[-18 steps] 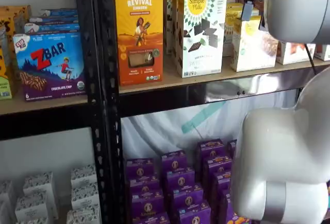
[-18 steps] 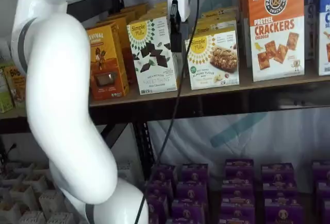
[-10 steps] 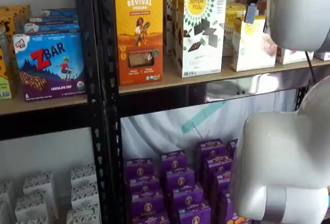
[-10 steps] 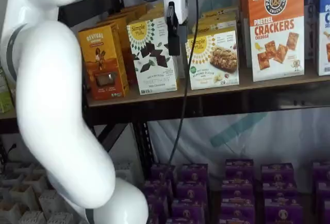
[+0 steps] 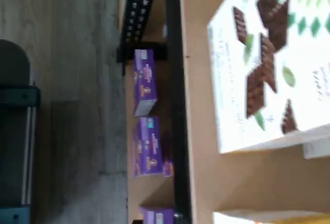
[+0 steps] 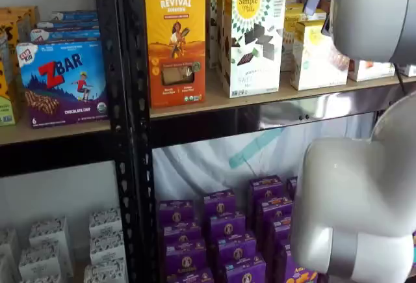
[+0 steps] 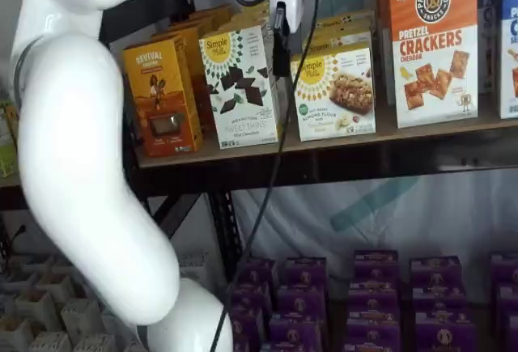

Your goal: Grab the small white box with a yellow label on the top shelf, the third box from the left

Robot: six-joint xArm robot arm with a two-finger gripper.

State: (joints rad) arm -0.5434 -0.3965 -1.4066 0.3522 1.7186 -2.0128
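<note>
The small white box [image 7: 336,85] with a yellow top band stands upright on the top shelf [image 7: 340,143], between the taller white cookie box [image 7: 240,85] and the crackers box [image 7: 433,44]. My gripper [image 7: 281,67] hangs from the view's top edge, in front of the gap between the cookie box and the small white box. Its black finger shows side-on, so no gap can be judged. In a shelf view the small white box [image 6: 315,58] is partly behind the white arm [image 6: 370,10]. The wrist view shows the cookie box [image 5: 268,64] and the shelf board [image 5: 201,141].
An orange box [image 7: 162,97] stands left of the cookie box. Purple boxes [image 7: 364,295] fill the board below. A black upright post [image 6: 127,127] divides the shelves, with a Zbar box [image 6: 62,84] to its left. The arm's white links [image 7: 89,174] and a black cable [image 7: 275,166] hang in front.
The gripper has risen a little and moved slightly right in front of the boxes. The arm's links have shifted with it. The boxes stay in place.
</note>
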